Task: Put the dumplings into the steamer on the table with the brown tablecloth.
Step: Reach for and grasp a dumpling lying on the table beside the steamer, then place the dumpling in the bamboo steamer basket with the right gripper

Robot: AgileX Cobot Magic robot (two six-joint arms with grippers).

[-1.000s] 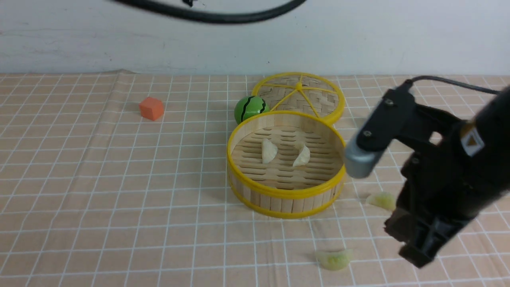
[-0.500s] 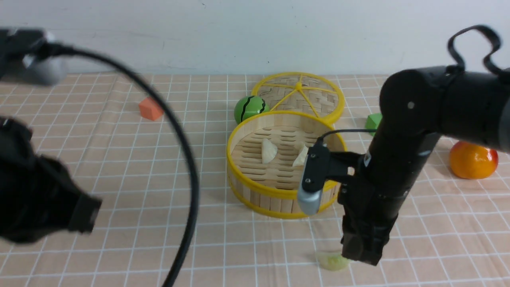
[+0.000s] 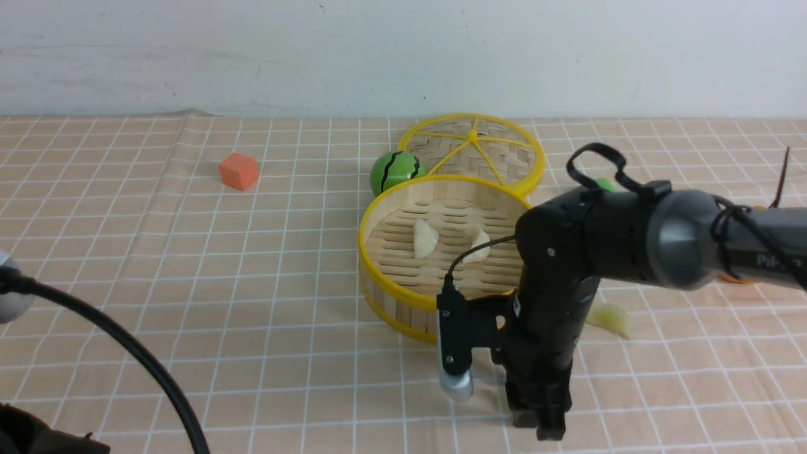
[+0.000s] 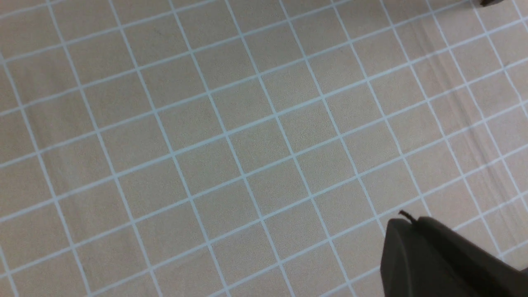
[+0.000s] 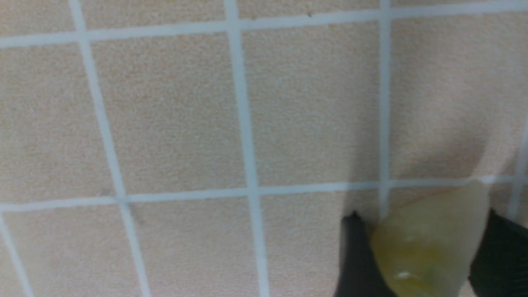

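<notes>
Right gripper [image 5: 425, 268] fingers narrow, pinching green dumpling [image 5: 429, 239] on brown tablecloth [image 5: 165, 123], 5 o'clock of steamer [image 3: 391, 296]. Probably light, soft, slick; grip across its belly. Left gripper [image 4: 433, 255] fingers: cannot tell.

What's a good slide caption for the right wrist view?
Right gripper brackets a pale green dumpling lying on the gridded tan tablecloth.

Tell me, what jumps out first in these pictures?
The big black right arm dominates the front view, its gripper clasping a green dumpling near the camera. Behind it sits the yellow-rimmed steamer holding two white dumplings.
</notes>
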